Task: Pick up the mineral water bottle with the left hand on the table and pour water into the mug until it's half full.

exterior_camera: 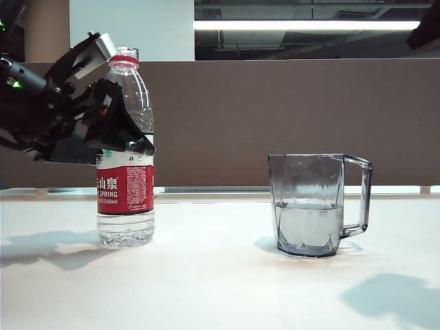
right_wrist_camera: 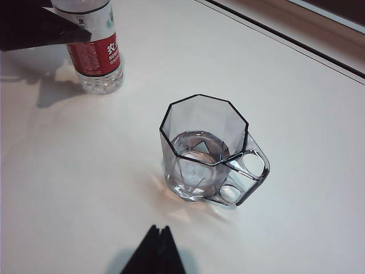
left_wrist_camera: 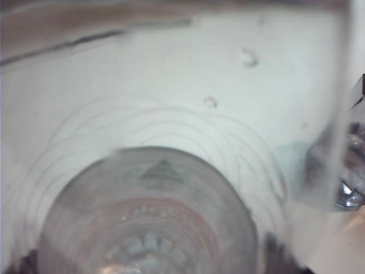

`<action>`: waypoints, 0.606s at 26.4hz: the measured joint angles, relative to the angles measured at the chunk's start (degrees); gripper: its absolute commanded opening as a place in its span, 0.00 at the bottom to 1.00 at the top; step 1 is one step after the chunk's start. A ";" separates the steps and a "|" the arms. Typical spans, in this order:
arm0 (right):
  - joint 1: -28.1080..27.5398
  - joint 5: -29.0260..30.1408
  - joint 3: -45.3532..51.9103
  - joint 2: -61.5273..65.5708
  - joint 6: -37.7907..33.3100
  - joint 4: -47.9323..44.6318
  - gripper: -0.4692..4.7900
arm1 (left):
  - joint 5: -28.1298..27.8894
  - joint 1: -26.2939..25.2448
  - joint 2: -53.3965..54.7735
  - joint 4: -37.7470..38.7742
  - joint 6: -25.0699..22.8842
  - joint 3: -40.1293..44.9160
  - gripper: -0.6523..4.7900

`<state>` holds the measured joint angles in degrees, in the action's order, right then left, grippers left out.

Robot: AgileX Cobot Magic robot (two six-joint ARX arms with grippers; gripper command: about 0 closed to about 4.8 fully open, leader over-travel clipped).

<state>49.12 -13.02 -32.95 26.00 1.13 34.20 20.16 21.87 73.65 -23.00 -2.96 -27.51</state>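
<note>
1. Two jaw sets: my left gripper brackets the upright mineral water bottle, jaws wide apart, so the bottle stands free on the counter.
2. The mug stands well apart, holding water, within pouring reach.
3. My right gripper hovers above, its tips together.

Left arm comes in from the left edge of the exterior view, raised, wrist angled so the left tool points rightward and slightly down. Jaws spread wide, both fingers low and dark, at the bottle's upper label. Cables and a green light show along the wrist. Right tool: only dark fingertips visible in its own wrist view, tips close together, held high and pointing down. Right arm hardly visible in the exterior view.
</note>
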 measured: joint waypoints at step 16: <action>0.00 0.00 0.00 0.00 0.00 -0.02 0.08 | -4.50 -0.02 -13.33 15.78 -1.33 0.00 1.00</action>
<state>49.12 -13.02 -32.95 26.00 1.13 34.17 15.66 21.85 60.31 -7.22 -4.29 -27.51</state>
